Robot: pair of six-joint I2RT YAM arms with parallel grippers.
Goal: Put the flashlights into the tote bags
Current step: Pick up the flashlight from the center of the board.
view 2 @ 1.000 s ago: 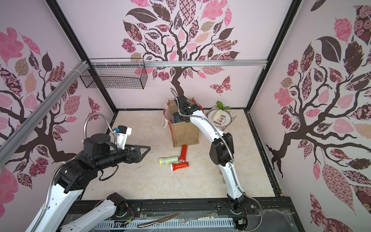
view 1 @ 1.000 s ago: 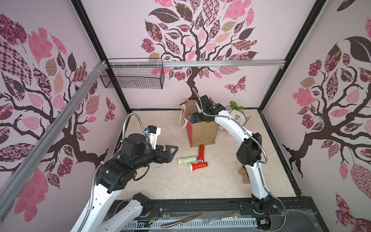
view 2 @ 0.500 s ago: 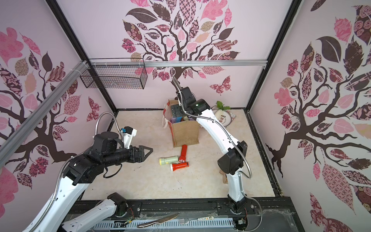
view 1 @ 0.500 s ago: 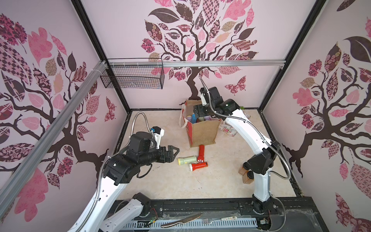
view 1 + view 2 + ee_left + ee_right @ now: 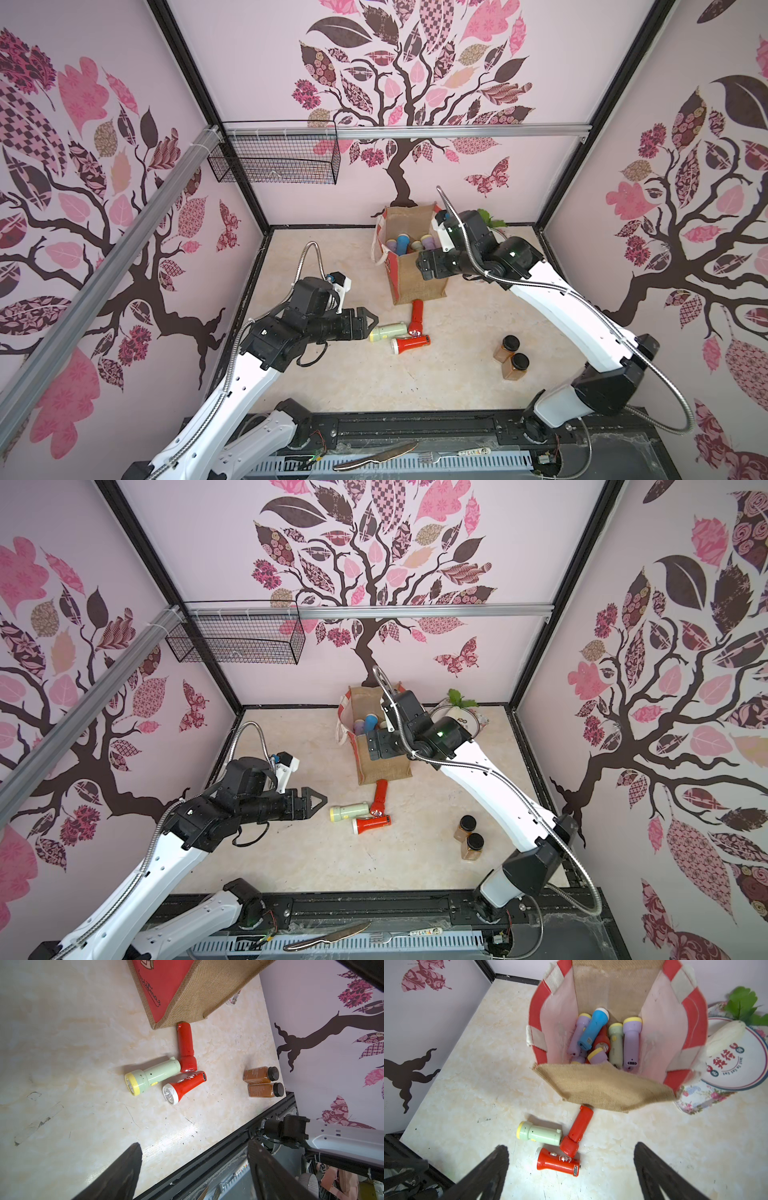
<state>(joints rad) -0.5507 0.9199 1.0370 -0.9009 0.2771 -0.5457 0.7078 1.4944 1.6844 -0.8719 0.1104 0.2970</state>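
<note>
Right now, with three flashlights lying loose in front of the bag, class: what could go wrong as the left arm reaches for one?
1. The pale green flashlight, the red flashlight by the bag and the white-ringed red flashlight lie bunched together; the open left claw may knock neighbours rolling while closing on one.
2. The right arm hangs close above the front edge of the tote bag, so a delivery there could clash with it.

a green flashlight [image 5: 349, 812] and two red flashlights [image 5: 371, 824] lie together just before the tote bag [image 5: 390, 769].
</note>
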